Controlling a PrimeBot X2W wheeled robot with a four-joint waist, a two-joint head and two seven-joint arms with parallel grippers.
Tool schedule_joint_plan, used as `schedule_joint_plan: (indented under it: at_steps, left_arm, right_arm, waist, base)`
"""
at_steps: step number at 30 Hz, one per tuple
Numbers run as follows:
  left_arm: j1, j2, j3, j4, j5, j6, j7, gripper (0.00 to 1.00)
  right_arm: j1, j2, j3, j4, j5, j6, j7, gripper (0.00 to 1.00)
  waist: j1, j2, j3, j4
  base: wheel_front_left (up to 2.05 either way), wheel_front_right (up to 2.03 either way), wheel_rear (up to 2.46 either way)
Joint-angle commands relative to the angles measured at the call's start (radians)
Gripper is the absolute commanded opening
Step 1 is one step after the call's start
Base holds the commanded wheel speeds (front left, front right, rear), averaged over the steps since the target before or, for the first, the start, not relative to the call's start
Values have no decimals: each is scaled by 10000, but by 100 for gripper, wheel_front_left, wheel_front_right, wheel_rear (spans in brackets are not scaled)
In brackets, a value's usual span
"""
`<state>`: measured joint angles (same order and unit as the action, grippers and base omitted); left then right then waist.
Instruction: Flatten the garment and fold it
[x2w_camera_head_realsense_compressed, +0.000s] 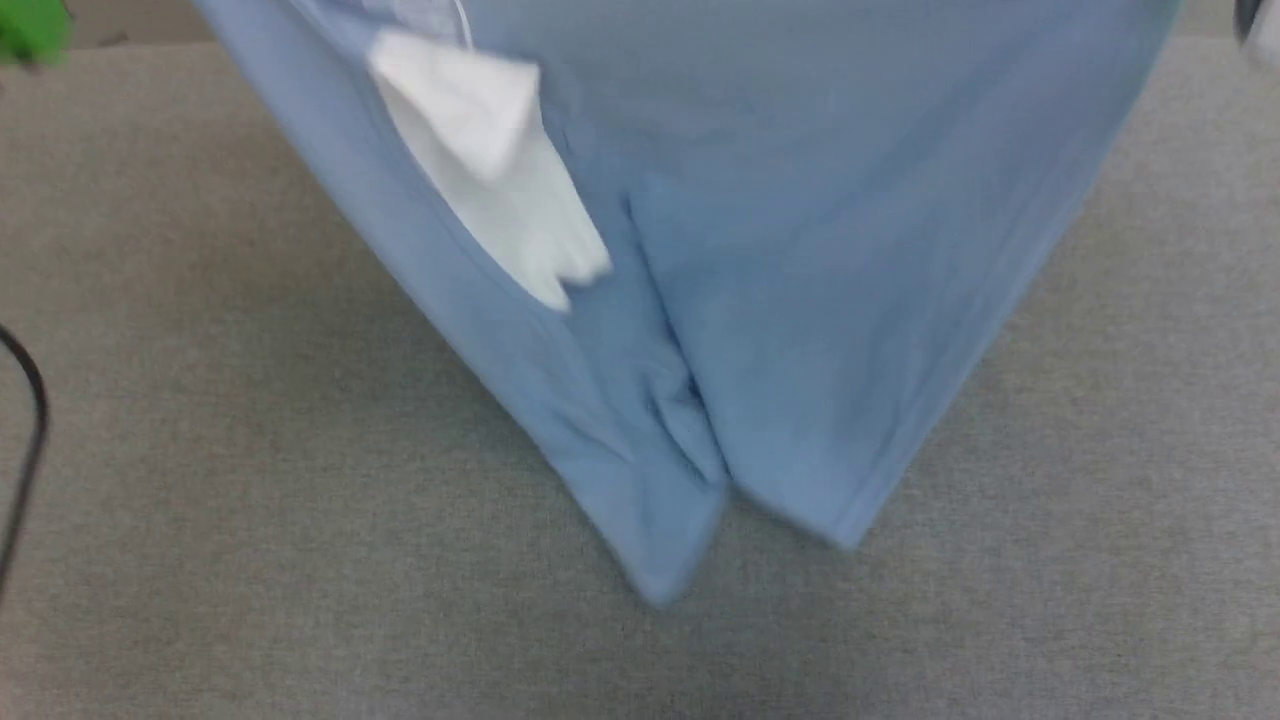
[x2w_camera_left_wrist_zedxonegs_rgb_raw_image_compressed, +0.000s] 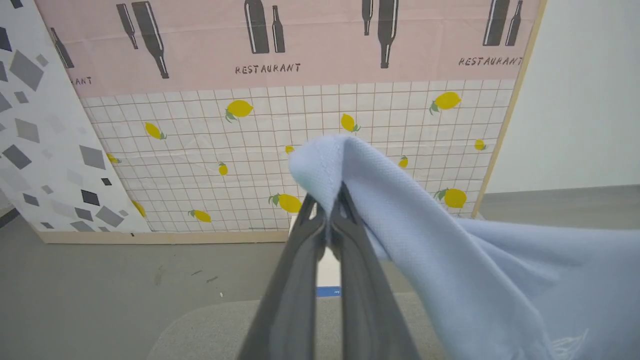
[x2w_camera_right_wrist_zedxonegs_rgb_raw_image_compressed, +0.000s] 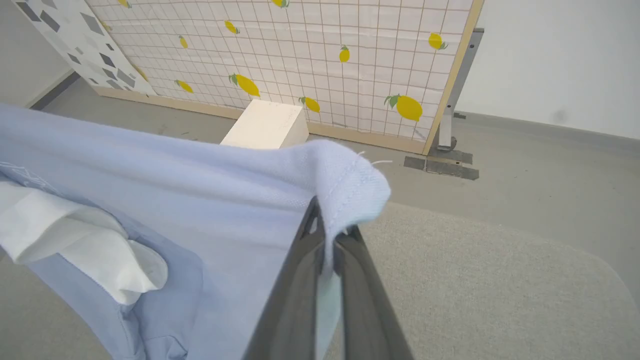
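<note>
The garment (x2w_camera_head_realsense_compressed: 800, 250), a light blue T-shirt, hangs in the air over the grey table (x2w_camera_head_realsense_compressed: 250, 560), its lower points dangling toward the surface. White fabric (x2w_camera_head_realsense_compressed: 490, 160) shows at its upper left. In the left wrist view my left gripper (x2w_camera_left_wrist_zedxonegs_rgb_raw_image_compressed: 330, 207) is shut on a corner of the garment (x2w_camera_left_wrist_zedxonegs_rgb_raw_image_compressed: 425, 225), which drapes off to the right. My right gripper (x2w_camera_right_wrist_zedxonegs_rgb_raw_image_compressed: 327, 227) is shut on another hemmed corner of the garment (x2w_camera_right_wrist_zedxonegs_rgb_raw_image_compressed: 200, 200), and the cloth stretches away to the left with white fabric (x2w_camera_right_wrist_zedxonegs_rgb_raw_image_compressed: 95, 250) beneath it.
A dark cable (x2w_camera_head_realsense_compressed: 30, 420) curves along the table's left edge and something green (x2w_camera_head_realsense_compressed: 30, 30) sits at the far left corner. Beyond the table stand a lemon-patterned panel (x2w_camera_left_wrist_zedxonegs_rgb_raw_image_compressed: 300, 150), a white box (x2w_camera_right_wrist_zedxonegs_rgb_raw_image_compressed: 267, 125) and grey floor (x2w_camera_right_wrist_zedxonegs_rgb_raw_image_compressed: 525, 165).
</note>
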<state>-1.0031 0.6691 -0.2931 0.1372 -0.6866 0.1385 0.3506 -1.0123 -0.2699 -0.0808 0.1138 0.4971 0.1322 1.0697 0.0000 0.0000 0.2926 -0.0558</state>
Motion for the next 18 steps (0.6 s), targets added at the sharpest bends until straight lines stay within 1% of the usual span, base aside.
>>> schedule_joint_plan:
  at_steps: [1,5,7,8,11,13,16,18]
  left_arm:
    - [-769,93,-78,337,362,105,135,0]
    - [-2926,22,-367,1137,1146,262,415,0]
    - [-3984,-80,-348,1548,1393,300,272,0]
    - [-4443,-12,-479,1693,1674,244,222,0]
    - [-5872,-14,-576,2136,2330,308,-295,0]
    - [-6574,-101,-563,2346,2670,453,-856,0]
    - [-7335,-242,-600,2632,3055,590,-1596,0]
    - [-7629,-350,-547,2851,3165,710,-2087,0]
  right_arm:
    - [-645,39,-11,242,-391,-15,-240,0]
    - [-2663,651,10,1030,-1244,-15,-1227,0]
    - [-3597,849,31,1351,-1827,-15,-1940,0]
    - [-3984,922,33,1496,-2118,-15,-2292,0]
    - [-5133,1198,-2,2026,-2990,-15,-3541,0]
    - [-5741,1319,-59,2332,-3436,-15,-4392,0]
    - [-6392,1481,-288,2813,-3880,-15,-5440,0]
    - [-6664,1559,-350,3179,-4063,-15,-5899,0]
  waist:
    - [0,0,1012,56]
    - [0,0,1669,-73]
    - [0,0,1983,-99]
    - [0,0,2113,-114]
    - [0,0,2465,-162]
    - [0,0,2633,-161]
    - [0,0,2817,-113]
    - [0,0,2907,-87]
  base:
    - [0,0,0]
    - [0,0,0]
    - [0,0,0]
    - [0,0,0]
    - [0,0,0]
    - [0,0,0]
    - [0,0,0]
    - [0,0,0]
